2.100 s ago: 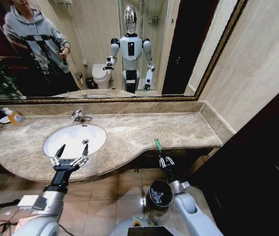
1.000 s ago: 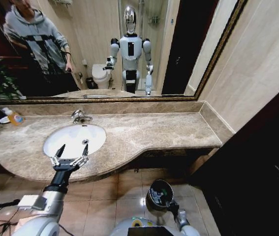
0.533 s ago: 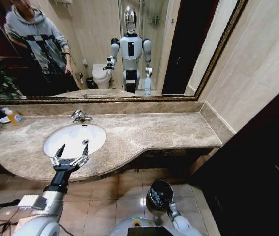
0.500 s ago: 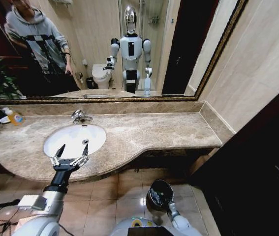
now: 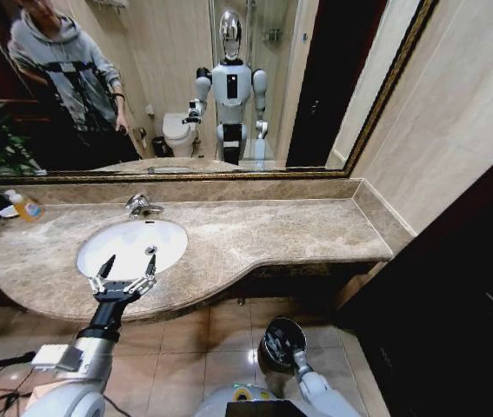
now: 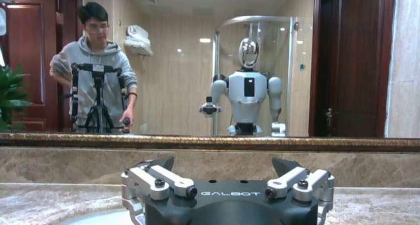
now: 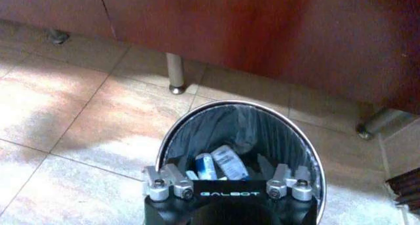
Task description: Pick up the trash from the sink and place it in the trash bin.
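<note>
The beige-brown marble tabletop [image 5: 263, 236] carries the white oval sink [image 5: 133, 245] at its left, and its basin looks bare of trash. The left gripper [image 5: 124, 271] hovers at the sink's near rim, fingers spread wide. On the floor, near and to the right, stands the small round dark trash bin with a shiny rim [image 7: 239, 136]. The right gripper [image 7: 226, 178] hangs directly over its mouth, fingers apart and holding nothing. Small white tubes and a flat packet [image 7: 217, 165] lie inside, below them. "GALBOT" is printed on both wrists.
</note>
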Motion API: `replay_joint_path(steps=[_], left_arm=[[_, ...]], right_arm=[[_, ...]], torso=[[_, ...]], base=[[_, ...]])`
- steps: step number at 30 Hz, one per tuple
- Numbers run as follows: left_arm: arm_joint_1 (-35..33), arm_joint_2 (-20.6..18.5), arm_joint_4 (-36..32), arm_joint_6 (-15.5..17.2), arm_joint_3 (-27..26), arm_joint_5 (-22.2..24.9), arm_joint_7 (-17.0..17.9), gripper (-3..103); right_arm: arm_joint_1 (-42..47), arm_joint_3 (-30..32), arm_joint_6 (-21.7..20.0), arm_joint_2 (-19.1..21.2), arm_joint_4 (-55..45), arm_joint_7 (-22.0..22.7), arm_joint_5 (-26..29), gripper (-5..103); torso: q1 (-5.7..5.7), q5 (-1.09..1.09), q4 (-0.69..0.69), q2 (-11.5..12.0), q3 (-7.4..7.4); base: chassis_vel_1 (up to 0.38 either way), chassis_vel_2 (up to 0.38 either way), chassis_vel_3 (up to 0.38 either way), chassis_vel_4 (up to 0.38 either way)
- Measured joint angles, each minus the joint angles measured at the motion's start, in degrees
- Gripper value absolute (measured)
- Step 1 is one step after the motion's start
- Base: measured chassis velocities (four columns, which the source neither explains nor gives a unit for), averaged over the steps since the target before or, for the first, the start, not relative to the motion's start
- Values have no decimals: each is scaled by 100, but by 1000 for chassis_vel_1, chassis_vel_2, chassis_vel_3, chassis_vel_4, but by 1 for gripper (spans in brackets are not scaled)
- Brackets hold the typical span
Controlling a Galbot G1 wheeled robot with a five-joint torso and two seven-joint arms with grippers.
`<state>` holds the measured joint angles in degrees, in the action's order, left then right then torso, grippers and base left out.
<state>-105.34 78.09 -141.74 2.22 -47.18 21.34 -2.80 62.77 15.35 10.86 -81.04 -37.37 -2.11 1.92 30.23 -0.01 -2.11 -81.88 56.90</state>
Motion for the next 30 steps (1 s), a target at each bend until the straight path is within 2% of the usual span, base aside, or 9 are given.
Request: replay_joint_path(steps=[1, 3, 5, 8, 9, 10, 15, 24, 30], left_arm=[[0, 0, 0, 0, 0, 0, 0, 100], [0, 0, 0, 0, 0, 0, 0, 100], [0, 0, 0, 0, 0, 0, 0, 100], [0, 0, 0, 0, 0, 0, 0, 100], [0, 0, 0, 0, 0, 0, 0, 100], [0, 0, 0, 0, 0, 0, 0, 100], [0, 0, 0, 0, 0, 0, 0, 100], [0, 0, 0, 0, 0, 0, 0, 100], [0, 0, 0, 0, 0, 0, 0, 100]], right_arm=[[0, 0, 0, 0, 0, 0, 0, 75], [7, 12, 0, 7, 0, -3, 21, 85], [8, 20, 0, 9, 0, -4, 34, 90], [16, 25, 0, 16, -13, -4, 48, 90], [29, 25, 0, 23, -35, -3, 59, 98], [41, 26, 1, 26, -55, 27, 64, 100], [38, 88, 133, -9, -102, 427, 193, 100], [503, 155, 78, 221, -1169, 577, 820, 100], [1104, 1007, 394, 358, -2517, 620, 535, 100]], torso=[[0, 0, 0, 0, 0], [0, 1, 0, 0, 0], [0, 1, 0, 0, 0], [0, 1, 0, 0, 0], [0, 1, 0, 0, 0], [0, 1, 0, 0, 0], [0, 1, -1, 0, 0], [0, 2, -1, 0, 0], [0, 2, 0, 0, 0]], base=[[0, 0, 0, 0], [0, 0, 0, 0], [0, 0, 0, 0], [0, 0, 0, 0], [0, 0, 0, 0], [0, 0, 0, 0], [0, 0, 0, 0], [0, 0, 0, 0], [0, 0, 0, 0]])
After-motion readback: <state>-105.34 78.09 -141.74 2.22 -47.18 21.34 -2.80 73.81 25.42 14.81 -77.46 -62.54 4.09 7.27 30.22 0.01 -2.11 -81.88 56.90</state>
